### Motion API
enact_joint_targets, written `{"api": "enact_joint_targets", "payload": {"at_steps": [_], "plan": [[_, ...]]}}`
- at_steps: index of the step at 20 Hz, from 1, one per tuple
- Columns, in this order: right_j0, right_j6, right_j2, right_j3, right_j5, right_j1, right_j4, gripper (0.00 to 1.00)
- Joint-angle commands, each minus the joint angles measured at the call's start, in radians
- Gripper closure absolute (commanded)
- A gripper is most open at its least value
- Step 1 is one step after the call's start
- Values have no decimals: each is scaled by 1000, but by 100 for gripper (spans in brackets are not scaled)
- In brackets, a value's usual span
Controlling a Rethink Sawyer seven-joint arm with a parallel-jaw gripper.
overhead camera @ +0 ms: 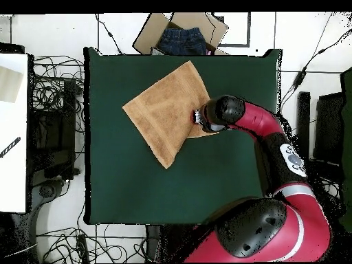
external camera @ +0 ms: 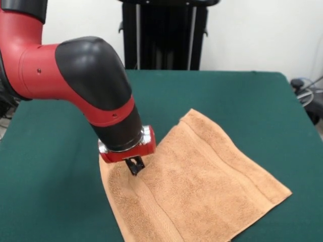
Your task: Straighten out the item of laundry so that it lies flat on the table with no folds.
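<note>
The item of laundry is an orange-tan towel spread as a diamond on the green table. It lies mostly flat in the front view, and its near edge runs off the bottom of the picture. My gripper points down at the towel's left corner in the front view, where the cloth rises in a small ridge. Its dark fingers stand close together, pinched on the cloth. In the overhead view the arm's wrist covers the towel's right corner.
A cardboard box holding blue jeans sits just past the table's top edge in the overhead view. Cables lie on the floor around the table. A black stand rises behind the table in the front view.
</note>
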Motion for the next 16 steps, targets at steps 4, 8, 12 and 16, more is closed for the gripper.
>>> {"api": "enact_joint_targets", "payload": {"at_steps": [4,8,12,16], "plan": [[-53,16,-114,303,-147,7,-169,100],[-39,46,-127,345,-149,-20,-153,100],[-25,65,-139,374,-142,-44,-128,100],[-20,63,-144,398,-105,-84,-105,100]]}}
